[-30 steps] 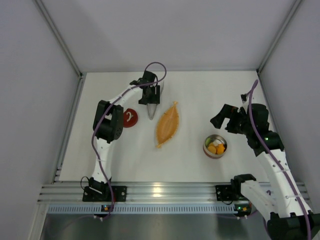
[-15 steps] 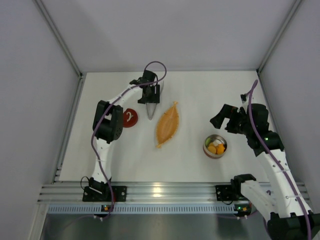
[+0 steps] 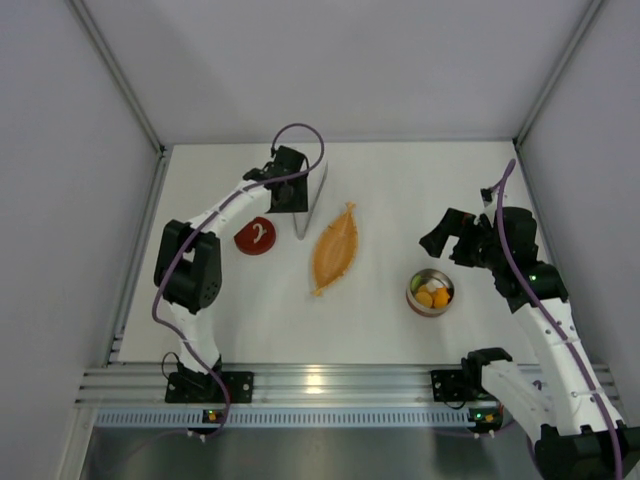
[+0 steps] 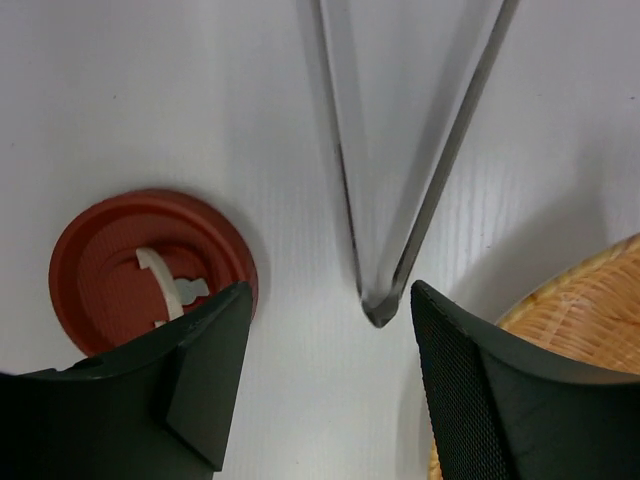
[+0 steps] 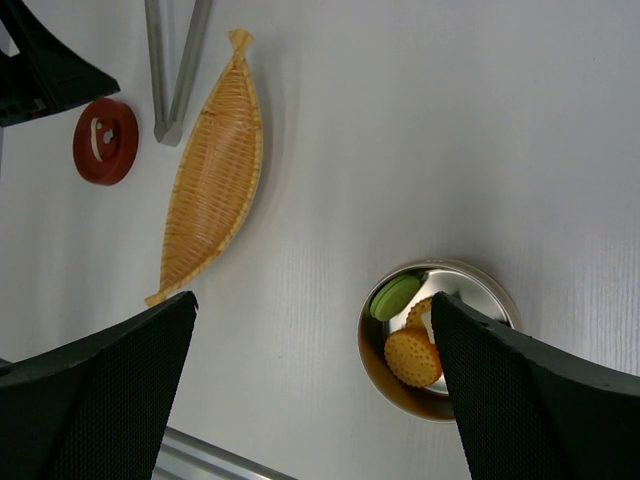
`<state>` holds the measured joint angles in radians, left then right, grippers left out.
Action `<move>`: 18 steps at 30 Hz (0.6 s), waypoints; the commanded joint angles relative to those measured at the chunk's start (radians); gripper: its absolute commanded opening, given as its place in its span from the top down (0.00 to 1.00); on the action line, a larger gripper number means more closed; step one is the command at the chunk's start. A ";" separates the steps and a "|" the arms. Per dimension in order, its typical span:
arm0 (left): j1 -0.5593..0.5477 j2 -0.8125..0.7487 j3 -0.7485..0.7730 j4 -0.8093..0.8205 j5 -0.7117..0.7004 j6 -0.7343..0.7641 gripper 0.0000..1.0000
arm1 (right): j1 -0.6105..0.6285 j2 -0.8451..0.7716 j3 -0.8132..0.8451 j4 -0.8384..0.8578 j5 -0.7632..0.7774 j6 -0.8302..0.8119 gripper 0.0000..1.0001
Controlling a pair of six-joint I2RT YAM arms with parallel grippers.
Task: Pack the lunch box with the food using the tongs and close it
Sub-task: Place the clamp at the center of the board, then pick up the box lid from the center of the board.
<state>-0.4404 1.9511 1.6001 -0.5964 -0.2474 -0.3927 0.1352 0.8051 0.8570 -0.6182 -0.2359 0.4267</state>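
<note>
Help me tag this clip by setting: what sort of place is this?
Probably a lab robot test cell, not a kitchen: a white table boxed in by blank grey panels, with the left arm and right arm bolted to a metal rail at its near edge.

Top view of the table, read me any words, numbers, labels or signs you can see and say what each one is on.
No readable text anywhere.
Red lid: only a white squiggle, somewhat like a 2, not clear lettering.
Tongs, tray and lunch box: no marks visible.
</note>
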 commanded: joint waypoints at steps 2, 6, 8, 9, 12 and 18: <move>0.003 -0.133 -0.170 0.035 -0.107 -0.084 0.31 | 0.012 -0.010 -0.004 0.055 -0.013 -0.016 0.01; 0.003 -0.207 -0.272 0.063 -0.136 -0.104 0.32 | 0.014 -0.009 -0.006 0.057 -0.011 -0.016 0.01; 0.003 -0.204 -0.284 0.055 -0.165 -0.107 0.33 | 0.018 -0.009 -0.007 0.058 -0.013 -0.017 0.00; 0.003 -0.199 -0.282 0.050 -0.168 -0.109 0.34 | 0.017 -0.007 -0.007 0.060 -0.016 -0.016 0.01; 0.005 -0.195 -0.296 0.056 -0.176 -0.118 0.37 | 0.018 -0.009 -0.009 0.061 -0.014 -0.016 0.01; 0.003 -0.176 -0.299 0.069 -0.228 -0.123 0.39 | 0.020 -0.011 -0.010 0.058 -0.013 -0.016 0.00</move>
<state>-0.4385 1.7969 1.3033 -0.5766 -0.4194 -0.4973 0.1413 0.8051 0.8436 -0.6155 -0.2382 0.4267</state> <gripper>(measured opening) 0.609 0.993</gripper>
